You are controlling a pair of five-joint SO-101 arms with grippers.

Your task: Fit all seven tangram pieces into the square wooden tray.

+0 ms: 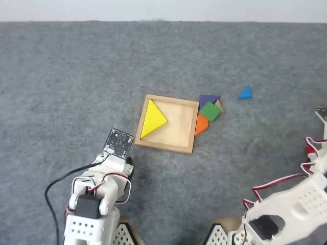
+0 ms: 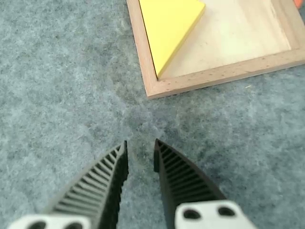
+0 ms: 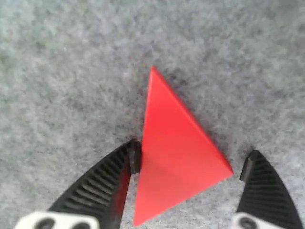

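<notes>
The square wooden tray lies mid-table with a yellow triangle in its left half. Just right of it cluster a purple piece, a green square and an orange piece. A small blue triangle lies farther right. My left gripper hovers over bare felt just off the tray's corner, its fingers nearly together and holding nothing; the yellow triangle lies inside that corner. My right gripper is open astride a red triangle, with one fingertip against its edge.
Grey felt covers the table, with wide room left of the tray and at the back. A tan piece peeks out beside the green square. The right arm reaches along the table's right edge, and the left arm's base stands at the front.
</notes>
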